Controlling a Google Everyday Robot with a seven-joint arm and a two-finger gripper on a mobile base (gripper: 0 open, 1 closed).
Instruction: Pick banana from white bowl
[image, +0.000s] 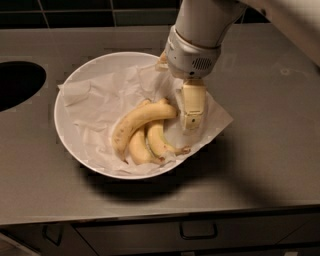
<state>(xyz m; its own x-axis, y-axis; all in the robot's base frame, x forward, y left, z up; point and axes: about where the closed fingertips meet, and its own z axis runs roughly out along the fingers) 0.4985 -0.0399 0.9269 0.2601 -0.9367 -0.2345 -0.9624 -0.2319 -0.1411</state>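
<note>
Camera view of a grey desk, looking down from its front edge. The white bowl stands left of the desk's middle, between the back and front edges, and is lined with a crumpled white paper sheet whose one corner hangs over the rim toward the right edge.

Three bananas lie together on the paper, in the half of the bowl nearer the front edge. The banana is the longest, pale yellow and gently arched. It lies uppermost, one end pointing toward the right edge and the other curving down toward the front-left corner. Two shorter bananas lie tucked against its front side, touching it.

The arm enters from the back-right corner and reaches down over the right side of the bowl. The gripper points downward into the bowl, just beside the right end of the banana and above the paper. It is wide open; whether it touches the fruit cannot be told. The banana rests on the paper, not lifted.

A dark round opening cuts into the desk at the left edge. A drawer handle shows below the front edge.
</note>
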